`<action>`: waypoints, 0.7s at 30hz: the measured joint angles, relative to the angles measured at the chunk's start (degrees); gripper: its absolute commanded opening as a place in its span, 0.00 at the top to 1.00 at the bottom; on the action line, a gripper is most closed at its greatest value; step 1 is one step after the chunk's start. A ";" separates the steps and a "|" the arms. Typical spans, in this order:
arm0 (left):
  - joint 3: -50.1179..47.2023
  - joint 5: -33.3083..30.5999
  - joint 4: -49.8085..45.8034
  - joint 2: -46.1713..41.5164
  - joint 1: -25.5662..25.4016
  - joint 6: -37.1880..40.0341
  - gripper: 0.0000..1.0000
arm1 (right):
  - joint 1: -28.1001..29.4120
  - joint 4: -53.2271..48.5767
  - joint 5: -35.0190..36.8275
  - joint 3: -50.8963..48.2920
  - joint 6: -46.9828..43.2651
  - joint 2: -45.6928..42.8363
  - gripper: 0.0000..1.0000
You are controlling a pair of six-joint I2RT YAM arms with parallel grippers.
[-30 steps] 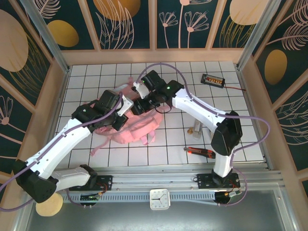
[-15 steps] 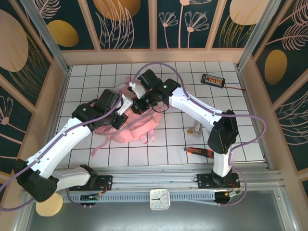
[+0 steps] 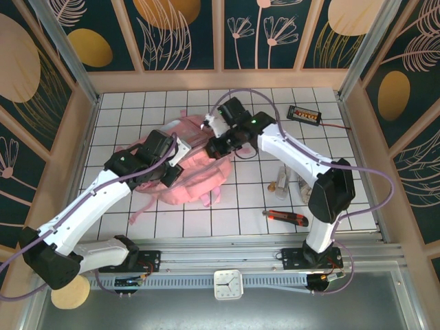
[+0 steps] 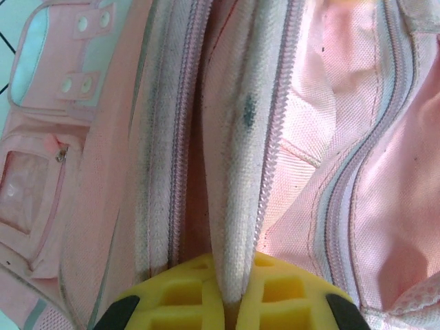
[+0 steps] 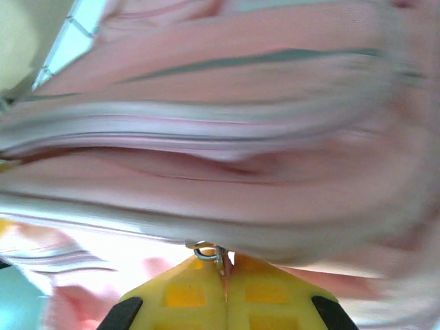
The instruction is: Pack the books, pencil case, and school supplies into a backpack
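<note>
The pink backpack (image 3: 196, 180) lies on the tiled table between both arms. In the left wrist view my left gripper (image 4: 234, 265) is shut on a white-trimmed zipper edge (image 4: 237, 172) of the backpack (image 4: 344, 137). In the top view the left gripper (image 3: 177, 165) sits over the bag's middle. My right gripper (image 5: 225, 260) is shut on a small metal zipper pull (image 5: 205, 251) against the blurred pink backpack (image 5: 240, 172); from above the right gripper (image 3: 212, 144) is at the bag's far right edge. Small clear and silvery school supplies (image 3: 282, 180) lie to the right. The books and the pencil case are out of view.
A red and black cutter (image 3: 285, 217) lies near the right arm's base. A black wired box with orange buttons (image 3: 304, 113) sits at the far right. Wooden walls enclose the table on three sides.
The right gripper has shut on the zipper pull and moved right and slightly away, drawing the pull along the zipper. The left gripper has kept its hold and place.
</note>
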 measured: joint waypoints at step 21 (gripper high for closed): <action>-7.74 2.19 2.99 -11.39 0.02 8.87 0.26 | -7.72 7.08 -9.51 -0.28 -7.17 4.74 1.00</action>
